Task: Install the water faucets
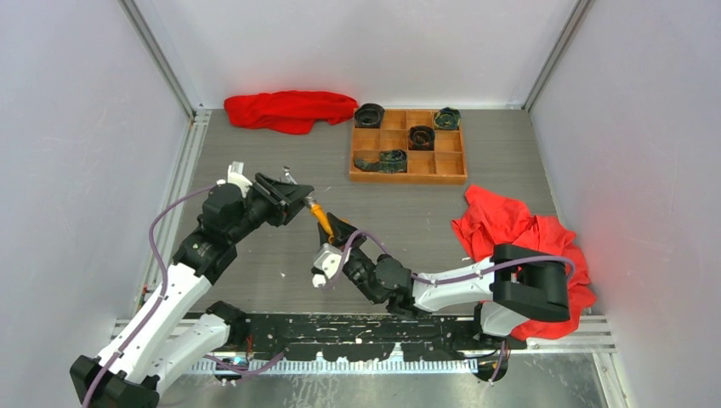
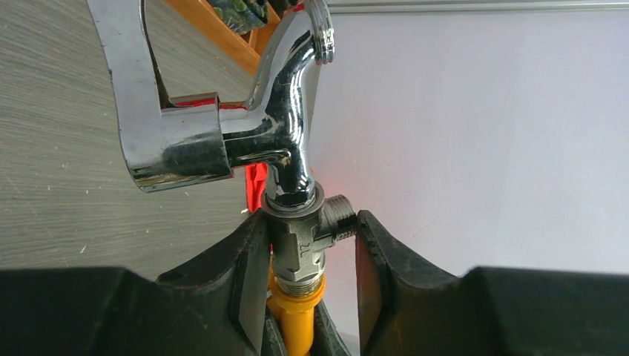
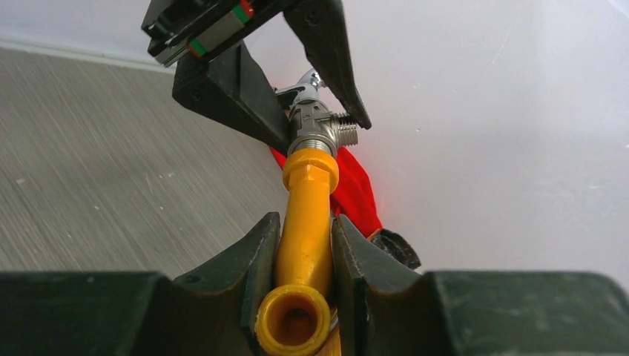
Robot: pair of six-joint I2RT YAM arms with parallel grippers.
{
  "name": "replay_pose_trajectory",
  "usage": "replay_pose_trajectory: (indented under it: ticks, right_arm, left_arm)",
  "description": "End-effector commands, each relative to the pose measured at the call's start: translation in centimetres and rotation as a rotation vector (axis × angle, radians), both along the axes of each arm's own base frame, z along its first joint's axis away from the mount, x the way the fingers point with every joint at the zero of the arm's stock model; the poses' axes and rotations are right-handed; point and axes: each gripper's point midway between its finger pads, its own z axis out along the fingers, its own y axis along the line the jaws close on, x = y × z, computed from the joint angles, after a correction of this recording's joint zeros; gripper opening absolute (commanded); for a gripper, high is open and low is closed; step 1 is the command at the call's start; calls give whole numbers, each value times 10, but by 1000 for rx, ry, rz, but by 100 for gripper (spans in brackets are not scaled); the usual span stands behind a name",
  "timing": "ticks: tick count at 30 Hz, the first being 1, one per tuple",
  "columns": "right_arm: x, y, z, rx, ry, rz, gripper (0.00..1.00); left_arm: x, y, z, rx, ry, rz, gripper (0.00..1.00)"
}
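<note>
- flat grey wood-grain table [image 1: 408,212], walled in by white panels, carries everything here.
- crumpled red cloth on the right [image 1: 502,223] lies partly under the right arm; a second, flatter red cloth [image 1: 289,110] lies at the far edge, left of centre.
- shallow brown wooden tray with square compartments [image 1: 425,178] sits at the far side, right of centre, just beside the flatter cloth.
- left gripper [image 1: 298,200] [image 2: 310,219] reaches in from the left, and its black fingers [image 2: 248,252] are clenched on the lower fitting of the shiny silver metal faucet [image 2: 285,133], one pad on the fitting's body, the other against its threaded side stub.
- right gripper [image 1: 333,223] [image 3: 305,222] comes up from the near side, and its dark fingers [image 3: 252,252] are clamped on both sides of the orange-yellow bent spout piece [image 3: 310,185].
- the shiny silver metal faucet is held in the air above the table's left-centre, between the two grippers, with its curved handle and neck pointing away from the left wrist.
- the orange-yellow bent spout piece [image 1: 320,217] meets the silver fitting end to end, its hexagonal collar against the fitting's thread; how far it is screwed in cannot be told.
- dark round rolled items [image 1: 421,136] sit in four of the tray's compartments: the two far corners, one in the middle row, one at the near left.
</note>
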Motion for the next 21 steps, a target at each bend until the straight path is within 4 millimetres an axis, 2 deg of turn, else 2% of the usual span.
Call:
replay_pose_trajectory:
  ticks: [1, 12, 21]
  right_arm:
    - [-9, 1, 58, 334, 96, 110, 0]
    - [-13, 6, 56, 349, 133, 153, 0]
    - [-21, 8, 64, 377, 151, 210, 0]
  left_arm:
    - [-9, -9, 56, -91, -191, -60, 0]
    - [-11, -8, 53, -90, -192, -59, 0]
    - [-11, -8, 53, -87, -203, -63, 0]
